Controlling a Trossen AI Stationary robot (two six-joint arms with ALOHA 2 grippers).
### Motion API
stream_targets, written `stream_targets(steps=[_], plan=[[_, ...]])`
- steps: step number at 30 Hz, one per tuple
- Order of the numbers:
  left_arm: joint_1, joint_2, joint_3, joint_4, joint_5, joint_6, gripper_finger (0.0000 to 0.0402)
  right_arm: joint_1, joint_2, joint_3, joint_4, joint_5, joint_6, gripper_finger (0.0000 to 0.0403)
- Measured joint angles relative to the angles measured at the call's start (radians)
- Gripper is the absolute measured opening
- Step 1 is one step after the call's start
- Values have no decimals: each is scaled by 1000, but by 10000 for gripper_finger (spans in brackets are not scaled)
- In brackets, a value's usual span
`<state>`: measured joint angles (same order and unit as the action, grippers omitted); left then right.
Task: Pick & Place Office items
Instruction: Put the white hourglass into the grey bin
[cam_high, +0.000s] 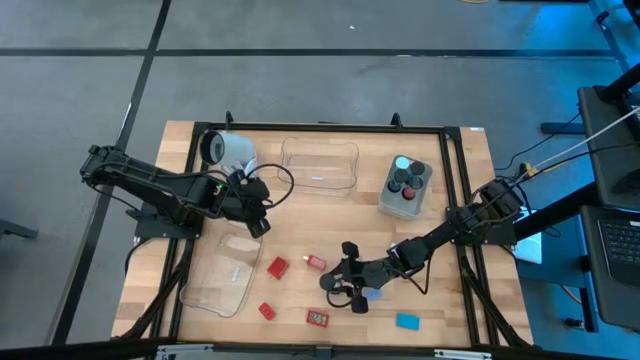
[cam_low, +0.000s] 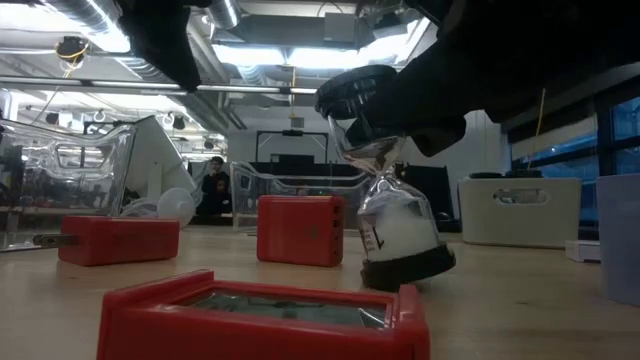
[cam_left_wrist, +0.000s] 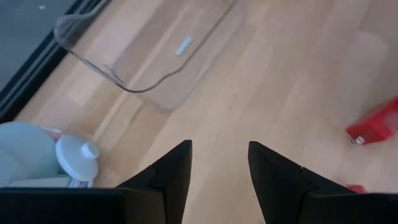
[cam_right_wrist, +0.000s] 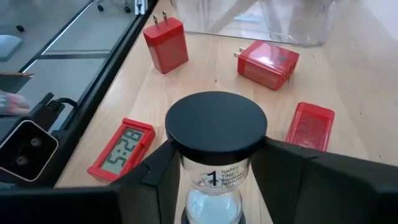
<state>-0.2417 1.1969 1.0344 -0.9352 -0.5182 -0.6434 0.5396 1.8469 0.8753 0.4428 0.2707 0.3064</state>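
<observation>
A sand timer (cam_right_wrist: 216, 124) with black end caps and a clear glass body stands near the table's front middle, between the fingers of my right gripper (cam_high: 347, 281), which is shut on it. Around it lie red office items: two plug blocks (cam_right_wrist: 166, 36) (cam_right_wrist: 267, 60), a small clock (cam_right_wrist: 121, 149) and a flat piece (cam_right_wrist: 311, 124). A teal block (cam_high: 407, 321) rests flat near the front edge. My left gripper (cam_left_wrist: 219, 149) hovers open over bare wood at the table's left, near the white mug (cam_high: 228, 150), with nothing between its fingers. My right gripper pinches the timer's glass body just under the top cap (cam_right_wrist: 214, 177) between its two fingers (cam_right_wrist: 155, 180), one on each side. The fingers come slanting down from the table's right side. The timer leans a little, its bottom cap (cam_low: 407, 268) at the table.
A grey tub (cam_high: 405, 186) with round knobs stands at the back right. One clear tray (cam_high: 320, 165) sits at the back middle, another (cam_high: 222, 275) at the front left. A black frame (cam_high: 455, 190) runs along the table's edges.
</observation>
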Motion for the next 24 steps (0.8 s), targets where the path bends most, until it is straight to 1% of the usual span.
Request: stream_targets(steps=[5, 9, 13, 15, 20, 24], plan=[[0, 0, 0, 0, 50, 2, 157, 0, -10, 0, -2, -1, 20, 160], [0, 0, 0, 0, 72, 2, 159, -1, -55, 0, -21, -1, 25, 160], [0, 0, 0, 0, 72, 2, 157, -18, -126, 0, -117, 7, 53, 160], [0, 0, 0, 0, 72, 2, 157, -25, -168, 0, -189, 54, 57, 160], [0, 0, 0, 0, 72, 2, 161, -36, -284, 0, -382, 230, 60, 160], [0, 0, 0, 0, 72, 2, 161, -50, -380, 0, -540, 345, 91, 161]])
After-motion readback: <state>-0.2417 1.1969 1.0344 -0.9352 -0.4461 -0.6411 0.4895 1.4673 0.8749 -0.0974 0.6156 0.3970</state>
